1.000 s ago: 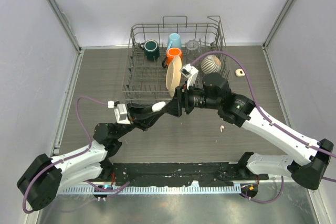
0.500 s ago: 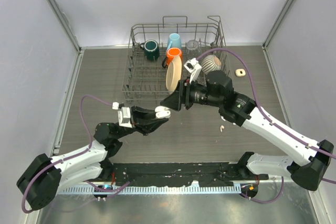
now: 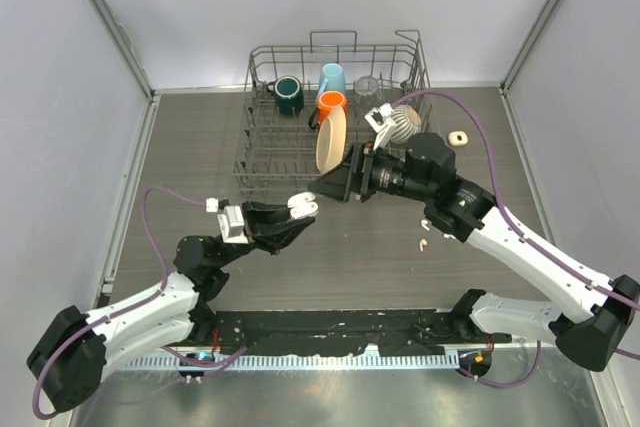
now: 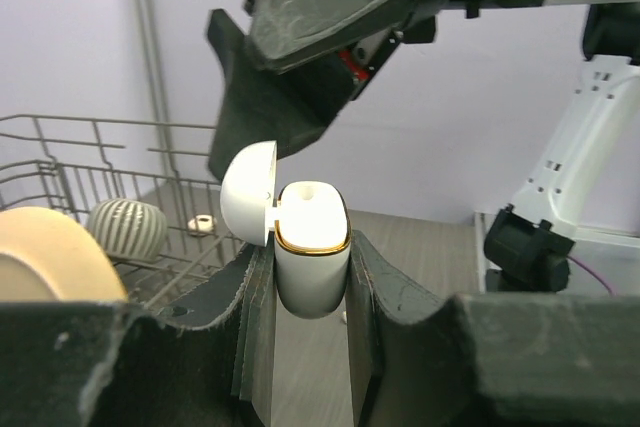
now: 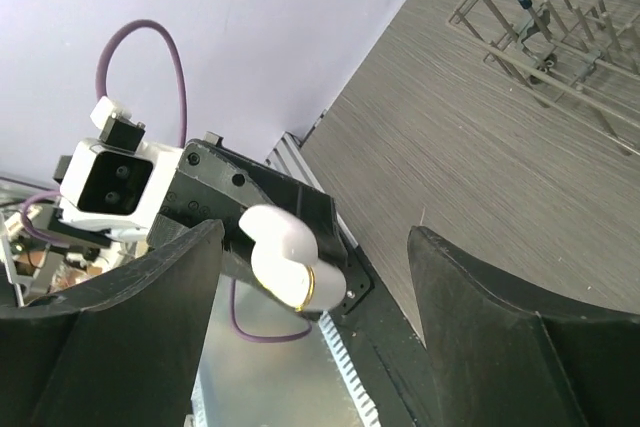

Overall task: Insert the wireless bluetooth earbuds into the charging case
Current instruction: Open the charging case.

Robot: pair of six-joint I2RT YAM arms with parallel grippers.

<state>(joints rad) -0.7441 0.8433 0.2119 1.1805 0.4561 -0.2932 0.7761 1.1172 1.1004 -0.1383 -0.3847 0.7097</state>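
Observation:
The white charging case with a gold rim stands upright, its lid flipped open to the left, and my left gripper is shut on its body. From above, the case is at the tip of the left gripper, mid-table. My right gripper hangs just right of and above the case, open, with nothing between its fingers. In the right wrist view the case shows between the spread right gripper fingers but farther off. Two white earbuds lie on the table under the right arm. What is inside the case is not visible.
A wire dish rack at the back holds a green mug, a blue mug, an orange mug, a cream plate and a striped bowl. A small white item lies right of the rack.
The two grippers were together at the case. The right gripper has since opened wider, while the left has pulled back with the case, lid open.

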